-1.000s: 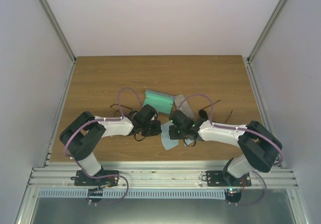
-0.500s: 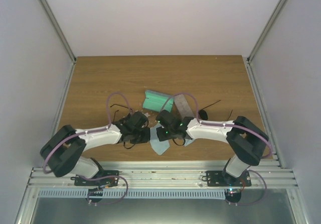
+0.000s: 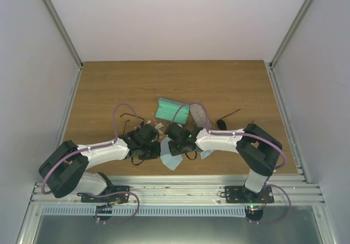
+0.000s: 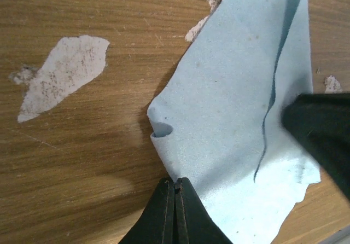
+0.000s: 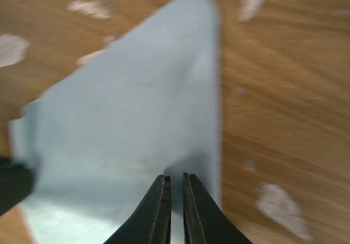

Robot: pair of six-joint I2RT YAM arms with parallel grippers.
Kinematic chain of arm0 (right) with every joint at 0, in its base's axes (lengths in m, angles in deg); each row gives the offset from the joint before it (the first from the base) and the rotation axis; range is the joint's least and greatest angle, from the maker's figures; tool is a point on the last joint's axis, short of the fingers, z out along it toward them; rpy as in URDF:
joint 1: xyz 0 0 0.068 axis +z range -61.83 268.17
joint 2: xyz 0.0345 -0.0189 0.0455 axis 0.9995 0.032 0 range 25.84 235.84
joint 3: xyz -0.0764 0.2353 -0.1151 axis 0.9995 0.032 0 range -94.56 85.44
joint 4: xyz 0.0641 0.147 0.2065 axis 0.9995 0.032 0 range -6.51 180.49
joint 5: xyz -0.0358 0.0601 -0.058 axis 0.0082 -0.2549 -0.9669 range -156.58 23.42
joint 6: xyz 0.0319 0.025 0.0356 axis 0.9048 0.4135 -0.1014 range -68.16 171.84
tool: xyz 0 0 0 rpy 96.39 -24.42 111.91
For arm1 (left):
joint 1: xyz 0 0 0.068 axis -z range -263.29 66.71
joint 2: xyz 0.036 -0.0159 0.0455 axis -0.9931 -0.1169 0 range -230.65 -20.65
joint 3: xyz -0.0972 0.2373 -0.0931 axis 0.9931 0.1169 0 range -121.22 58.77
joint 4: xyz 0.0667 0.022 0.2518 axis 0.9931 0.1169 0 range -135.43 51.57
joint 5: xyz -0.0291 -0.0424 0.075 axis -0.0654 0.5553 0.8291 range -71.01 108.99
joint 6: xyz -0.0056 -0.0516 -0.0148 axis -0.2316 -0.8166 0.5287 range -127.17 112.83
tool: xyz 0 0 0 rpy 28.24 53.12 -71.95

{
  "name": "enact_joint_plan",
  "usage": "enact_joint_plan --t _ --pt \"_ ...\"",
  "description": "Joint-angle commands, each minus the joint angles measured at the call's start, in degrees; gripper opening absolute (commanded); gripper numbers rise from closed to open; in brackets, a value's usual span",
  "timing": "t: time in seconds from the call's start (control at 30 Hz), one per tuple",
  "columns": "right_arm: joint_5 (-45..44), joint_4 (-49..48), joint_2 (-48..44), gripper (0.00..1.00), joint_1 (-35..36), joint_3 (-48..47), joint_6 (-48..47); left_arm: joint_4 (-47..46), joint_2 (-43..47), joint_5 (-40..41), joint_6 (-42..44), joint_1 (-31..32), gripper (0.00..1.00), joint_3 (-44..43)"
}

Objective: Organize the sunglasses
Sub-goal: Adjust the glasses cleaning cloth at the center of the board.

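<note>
Left gripper: My left gripper [image 4: 175, 185] has its jaws pressed together on a corner of the light-blue cloth [image 4: 235, 107]. A second ago this arm was stretched out more. Now it has drawn back to the left, still low over the table [image 3: 109, 91].
Cloth: It has slid a little to the left and closer to the arm bases. It lies mostly flat, with one long crease.
Right gripper: My right gripper [image 5: 175, 179] has swung left too. Its jaws are almost together, with only a thin slit. It looks like it is pinching the cloth's other edge, but that view is blurry.
What this means: I think both arms are busy with the cloth. No sunglasses are put away yet.
Other sunglasses: I see thin dark wire [image 3: 130, 115] just past the left gripper. It is too thin for me to tell which way it points.
Cases: The green-lined case [image 3: 170, 110] and the grey case [image 3: 199, 114] lie side by side, just past the two grippers.
Dark-lens sunglasses: They [image 3: 221, 124] lie just right of the grey case and have not moved. Their long way runs on a slant, with one thin arm pointing to the far right.
</note>
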Motion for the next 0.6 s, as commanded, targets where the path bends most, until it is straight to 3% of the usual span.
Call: enact_joint_plan --t 0.0,0.1,0.2,0.4,0.57 --pt "-17.17 13.87 -1.11 0.08 0.34 -1.13 6.99 1.04 0.96 0.56 -0.49 -0.31 0.00 -0.74" --pt "-23.42 20.28 -1.85 0.08 0.35 -1.90 11.14 1.31 1.01 0.15 -0.22 -0.31 0.00 -1.40" --pt "-23.69 19.95 -4.00 0.11 0.49 -2.49 9.33 0.89 1.01 -0.44 -0.16 -0.31 0.00 -1.48" --pt "-11.09 6.65 -6.30 0.41 4.09 -2.02 -3.37 0.46 0.44 -0.63 -0.19 -0.39 0.00 -1.30" --pt "-12.86 7.44 -0.06 0.53 7.67 -5.50 -3.55 0.04 0.59 -0.49 -0.63 -0.40 0.00 -0.65"
